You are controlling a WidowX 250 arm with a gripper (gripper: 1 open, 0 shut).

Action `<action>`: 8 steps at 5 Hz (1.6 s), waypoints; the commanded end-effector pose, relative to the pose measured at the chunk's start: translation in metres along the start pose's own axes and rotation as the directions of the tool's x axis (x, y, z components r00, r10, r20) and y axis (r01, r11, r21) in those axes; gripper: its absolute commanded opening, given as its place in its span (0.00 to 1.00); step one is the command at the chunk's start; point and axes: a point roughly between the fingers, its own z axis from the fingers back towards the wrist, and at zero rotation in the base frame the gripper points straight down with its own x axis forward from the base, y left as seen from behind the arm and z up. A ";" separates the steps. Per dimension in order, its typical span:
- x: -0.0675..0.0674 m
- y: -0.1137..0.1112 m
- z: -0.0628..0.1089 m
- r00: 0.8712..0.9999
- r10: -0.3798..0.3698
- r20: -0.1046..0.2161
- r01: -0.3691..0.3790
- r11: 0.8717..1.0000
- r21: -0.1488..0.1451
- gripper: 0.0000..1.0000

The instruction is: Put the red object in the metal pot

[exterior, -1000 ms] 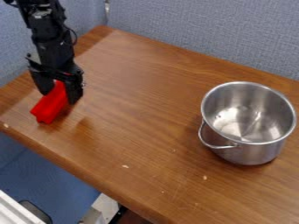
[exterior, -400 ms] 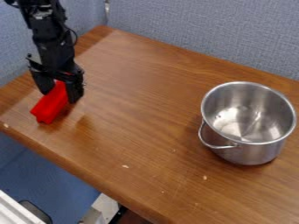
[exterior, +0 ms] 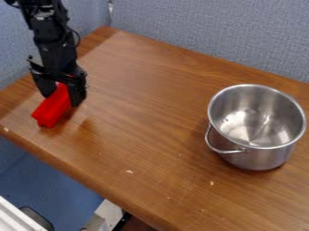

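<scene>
Camera view: one black metal end effector [exterior: 60, 91], fingers spread wide about the upper end of a bright red rectangular block [exterior: 52, 106], no firm grip evident; block lying on the brown wooden table [exterior: 139, 108], left side, near its edge. One shiny stainless-steel pot [exterior: 256, 126], upright, right side, well apart, wire handle toward the left. Hazards, as judged: closing off-centre may twist the block or nudge it over the near edge; a low carry may strike the pot's rim. Between block and pot, no obstacle shows.
</scene>
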 end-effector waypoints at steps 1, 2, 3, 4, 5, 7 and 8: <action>0.008 0.009 0.012 0.999 0.012 0.043 -0.013 1.000 0.026 1.00; 0.009 0.009 0.012 0.999 0.012 0.046 -0.014 1.000 0.028 1.00; 0.009 0.009 0.012 0.999 0.013 0.049 -0.014 0.999 0.030 1.00; 0.010 0.008 0.013 0.999 0.011 0.051 -0.013 0.999 0.033 1.00; 0.010 0.008 0.013 0.999 0.010 0.053 -0.012 0.999 0.035 1.00; 0.010 0.007 0.013 0.998 0.006 0.055 -0.008 0.999 0.040 1.00; 0.010 0.007 0.014 0.998 0.004 0.055 -0.006 0.999 0.041 1.00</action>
